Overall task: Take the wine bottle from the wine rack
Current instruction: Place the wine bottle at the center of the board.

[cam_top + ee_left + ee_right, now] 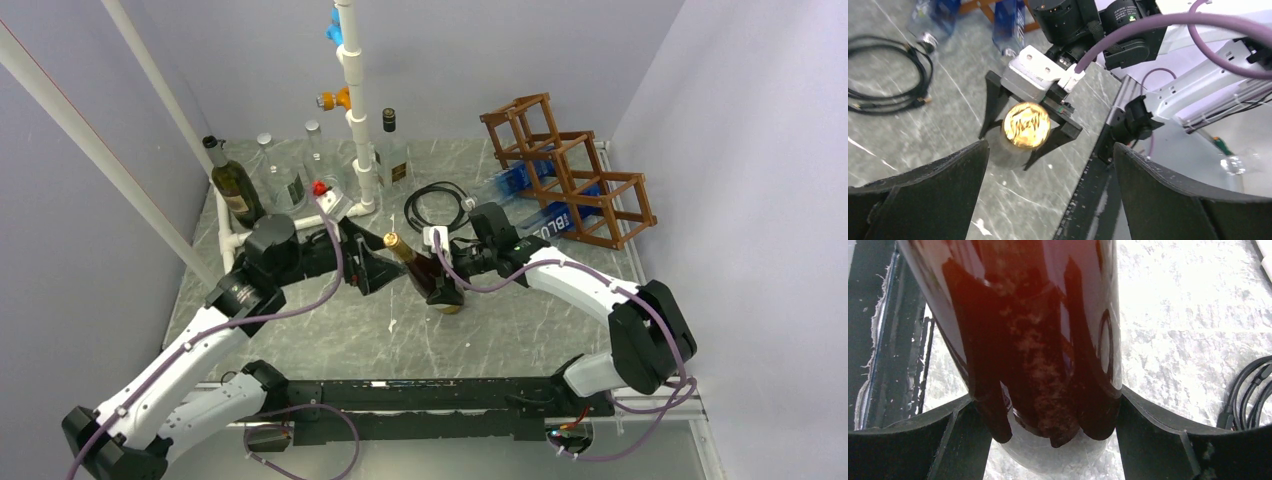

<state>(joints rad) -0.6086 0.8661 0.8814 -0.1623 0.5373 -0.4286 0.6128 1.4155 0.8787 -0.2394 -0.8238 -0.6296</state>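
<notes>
The wine bottle (425, 272) is dark glass with a gold foil cap. It leans with its neck toward the left and its base low over the marble table, away from the wine rack (570, 165) at the back right. My right gripper (452, 268) is shut on the bottle's body; in the right wrist view both fingers press the dark glass (1043, 340). My left gripper (372, 266) stands open just left of the neck, holding nothing. In the left wrist view the gold cap (1026, 125) lies beyond the left gripper (1050, 150), apart from both of its fingers.
Blue-labelled plastic bottles (548, 218) lie in the rack. A green bottle (236, 190), clear glass bottles (312, 150) and a black-capped bottle (391, 148) stand at the back by a white pipe stand (356, 110). A black cable (436, 205) coils behind the bottle. Walls close in on both sides.
</notes>
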